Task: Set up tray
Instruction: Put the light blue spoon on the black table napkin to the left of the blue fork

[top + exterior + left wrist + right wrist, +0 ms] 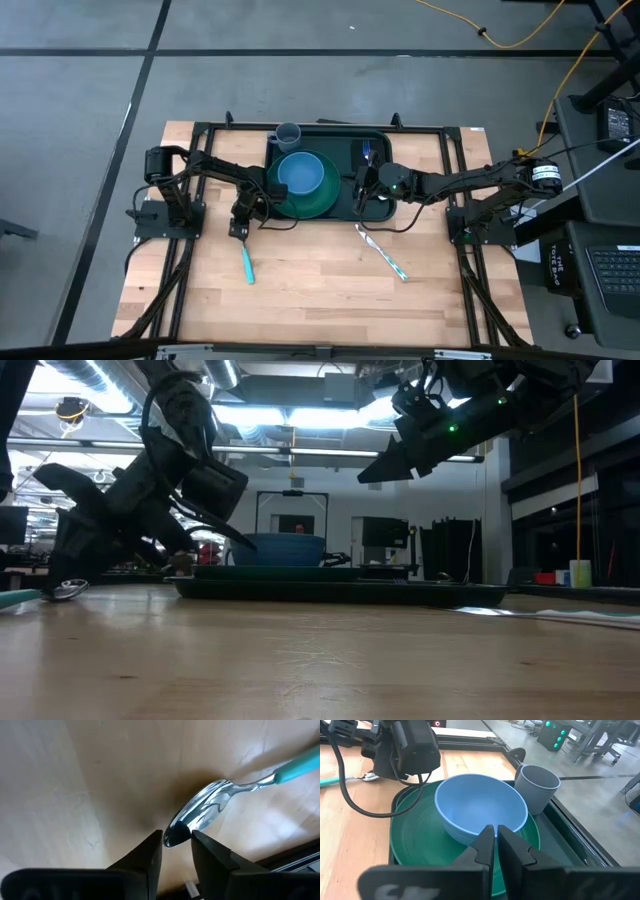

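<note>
The left end effector (240, 229) is reaching down to the table (310, 295) just beside the tray's left edge, its fingers (145, 857) standing apart on either side of the tip of a spoon (200, 812). The spoon's shiny bowl is lying on the wood between the two fingertips, and its teal handle (247, 265) is pointing away toward the table's front. The fingers are not yet pressing on the metal.

The right end effector (361, 196) is hanging above the tray's right part, its fingers (482, 847) sitting nearly together with only a thin gap and nothing between them.

The tray (378, 212) is lying at the back middle of the table. On it a green plate (325, 199) is carrying a blue bowl (299, 174), a grey cup (288, 134) is standing at the back left corner, and a blue-handled utensil (367, 153) is lying on the right part.

Another utensil (383, 253) with a pale teal handle is resting on the table in front of the tray.
</note>
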`<action>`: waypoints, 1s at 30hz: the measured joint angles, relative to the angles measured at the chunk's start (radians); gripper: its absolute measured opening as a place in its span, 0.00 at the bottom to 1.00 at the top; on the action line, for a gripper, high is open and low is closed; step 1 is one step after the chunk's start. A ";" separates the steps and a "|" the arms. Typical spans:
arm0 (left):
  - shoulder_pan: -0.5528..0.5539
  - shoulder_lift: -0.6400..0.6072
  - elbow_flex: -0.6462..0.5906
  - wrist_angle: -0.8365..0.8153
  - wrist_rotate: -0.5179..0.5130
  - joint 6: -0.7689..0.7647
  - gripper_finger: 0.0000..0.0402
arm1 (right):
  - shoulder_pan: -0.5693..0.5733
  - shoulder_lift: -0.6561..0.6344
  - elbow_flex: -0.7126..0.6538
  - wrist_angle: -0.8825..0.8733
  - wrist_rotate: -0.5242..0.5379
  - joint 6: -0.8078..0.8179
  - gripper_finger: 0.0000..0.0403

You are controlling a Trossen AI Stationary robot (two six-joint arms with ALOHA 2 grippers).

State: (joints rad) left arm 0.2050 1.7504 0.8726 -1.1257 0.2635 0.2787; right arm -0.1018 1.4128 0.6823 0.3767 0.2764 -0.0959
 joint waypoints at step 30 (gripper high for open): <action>0.012 -0.002 0.008 0.028 0.023 -0.061 0.02 | 0.000 0.000 0.000 0.001 0.000 0.000 0.07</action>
State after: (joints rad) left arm 0.2175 1.7489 0.8802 -1.0979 0.2864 0.2174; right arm -0.1017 1.4128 0.6823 0.3775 0.2764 -0.0959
